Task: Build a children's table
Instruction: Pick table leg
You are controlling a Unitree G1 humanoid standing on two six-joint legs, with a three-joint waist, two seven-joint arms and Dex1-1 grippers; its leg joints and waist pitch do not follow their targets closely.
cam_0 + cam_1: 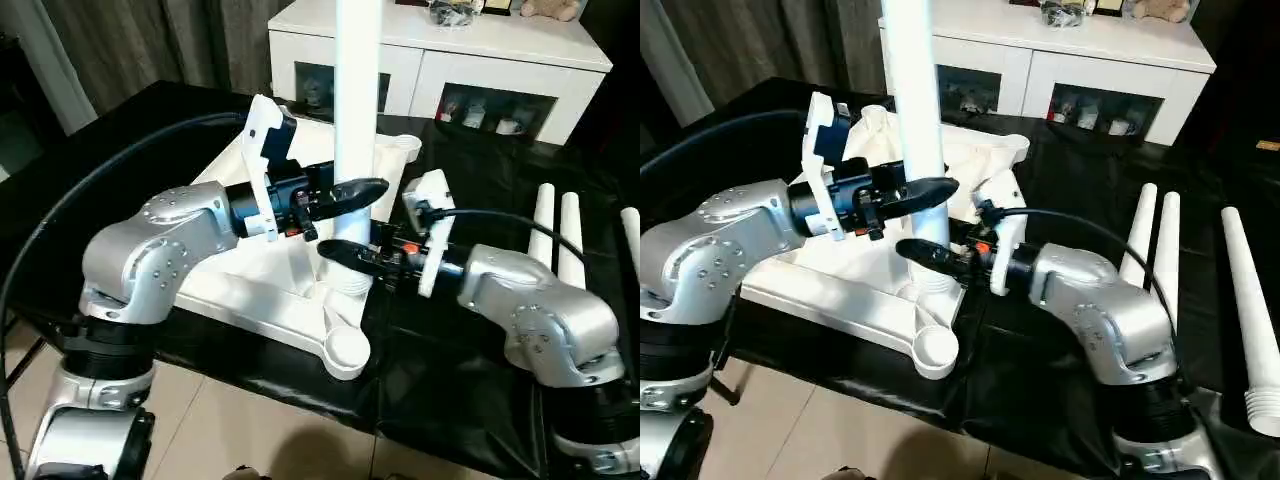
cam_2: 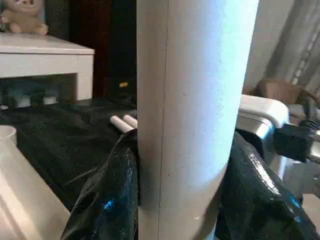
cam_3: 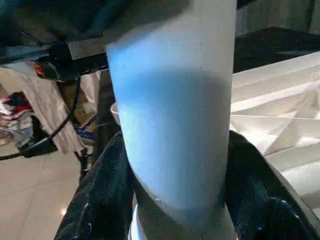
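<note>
The white tabletop (image 1: 250,275) lies underside up on a black-covered table. One white leg (image 1: 357,100) is held upright in the air above it. My left gripper (image 1: 355,193) is shut on this leg partway up, and its black fingers (image 2: 107,200) press both sides of the tube (image 2: 195,115). My right gripper (image 1: 345,255) holds the same leg just below, close to its threaded lower end. Its fingers (image 3: 100,200) sit against both sides of the leg (image 3: 175,125).
Three spare legs (image 1: 1155,235) (image 1: 1250,300) lie side by side on the black cover at the right. An unfilled corner socket (image 1: 347,352) lies just inside the front edge. A white cabinet (image 1: 440,60) stands behind the table. Tiled floor lies below the front edge.
</note>
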